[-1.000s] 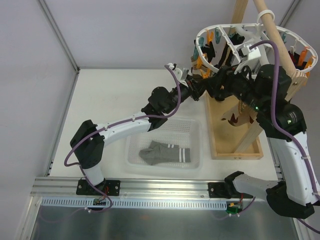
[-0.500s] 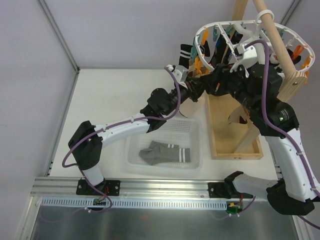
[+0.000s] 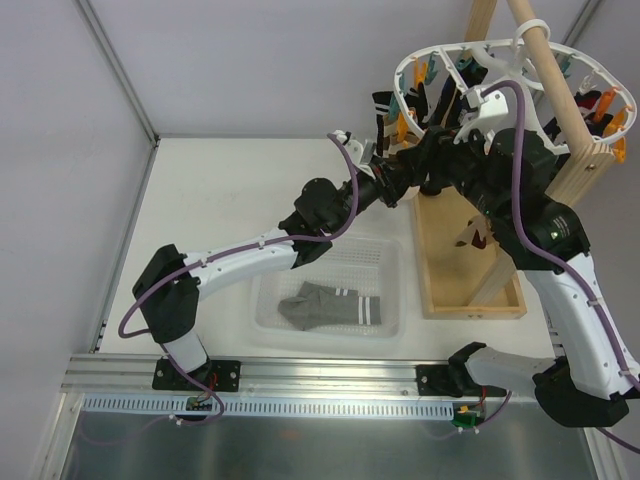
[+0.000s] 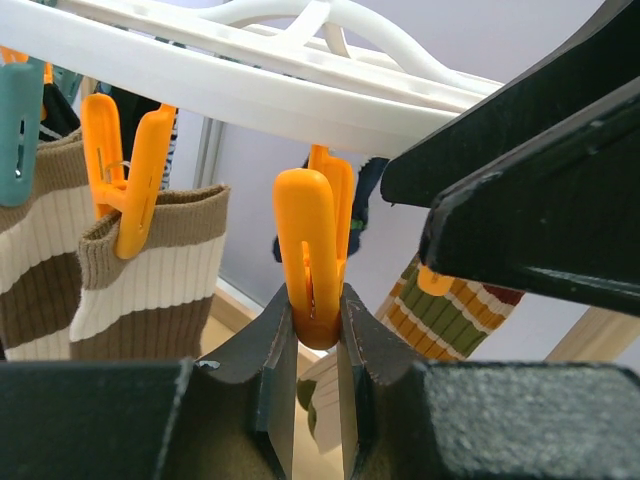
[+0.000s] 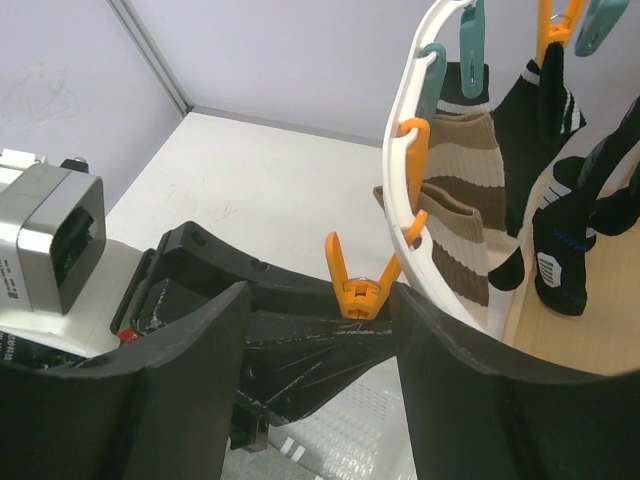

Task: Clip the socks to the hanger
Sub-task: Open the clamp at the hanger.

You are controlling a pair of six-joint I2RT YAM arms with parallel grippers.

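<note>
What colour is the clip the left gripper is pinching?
Orange. The clip shows best in the left wrist view.

Overhead view: bright, even, diffuse light from above. The white table (image 3: 230,190) reads matte, and shadows on it are faint and soft-edged. The metal strip (image 3: 300,440) at 6 o'clock is darker, with a dull sheen. Focus is sharp throughout.

Left wrist view: backlit by the pale wall (image 4: 520,30) at 1 o'clock. The orange clip (image 4: 312,255) at centre is sharp and saturated. The hanger (image 4: 250,90) rim is near white-out. The left gripper (image 4: 312,340) at 6 o'clock and the right gripper (image 4: 405,203) at 3 o'clock are underexposed, almost featureless.

Right wrist view: evenly lit and crisp at mid-distance. Its own fingers (image 5: 150,400) at 6 o'clock are dark.
</note>
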